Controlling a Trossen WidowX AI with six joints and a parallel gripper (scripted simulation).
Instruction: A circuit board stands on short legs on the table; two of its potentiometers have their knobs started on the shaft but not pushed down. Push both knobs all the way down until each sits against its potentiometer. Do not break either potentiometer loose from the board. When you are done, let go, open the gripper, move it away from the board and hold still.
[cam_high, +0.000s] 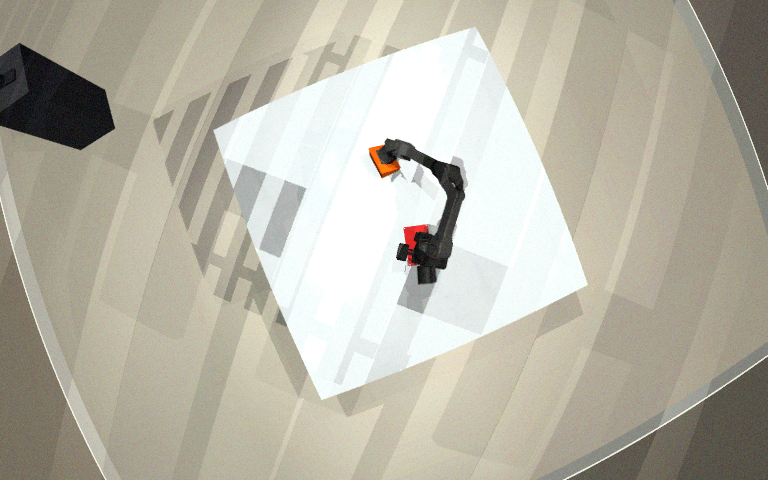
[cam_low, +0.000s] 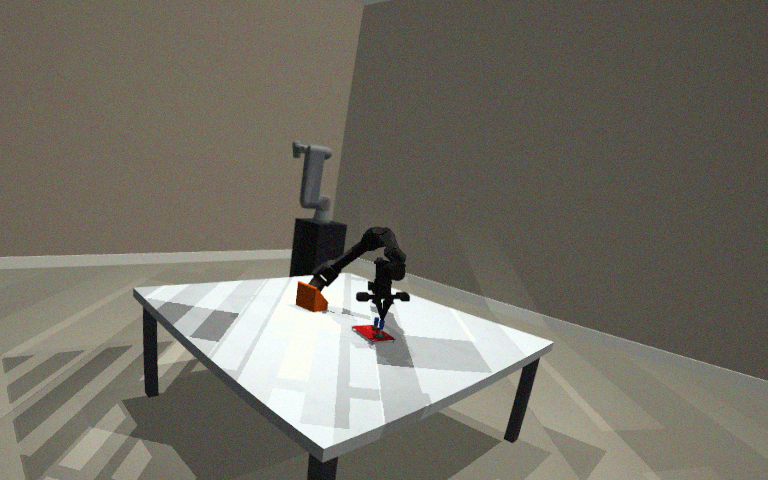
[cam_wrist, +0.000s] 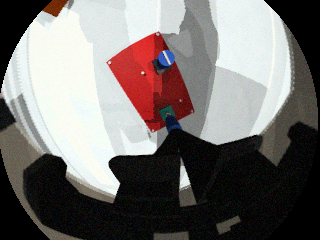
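The red circuit board (cam_high: 412, 232) (cam_low: 362, 329) (cam_wrist: 135, 85) stands on the table. In the wrist view one blue knob (cam_wrist: 166, 58) with a white line stands over a dark potentiometer (cam_wrist: 159, 70) toward the far end. The other blue knob (cam_wrist: 173, 123) stands over a green potentiometer (cam_wrist: 166, 110) at the near end; how far down it sits cannot be told. My gripper (cam_low: 381, 317) (cam_wrist: 175, 131) is shut with nothing between its fingers. Its tips are right at the top of the near knob and hide part of it. Whether they touch is unclear.
An orange wedge-shaped block (cam_high: 388, 168) (cam_low: 309, 297) is under the arm's base on the white table (cam_high: 509, 198) (cam_low: 453, 328). A grey arm (cam_low: 312, 175) on a black pedestal (cam_low: 320, 243) stands beyond the table.
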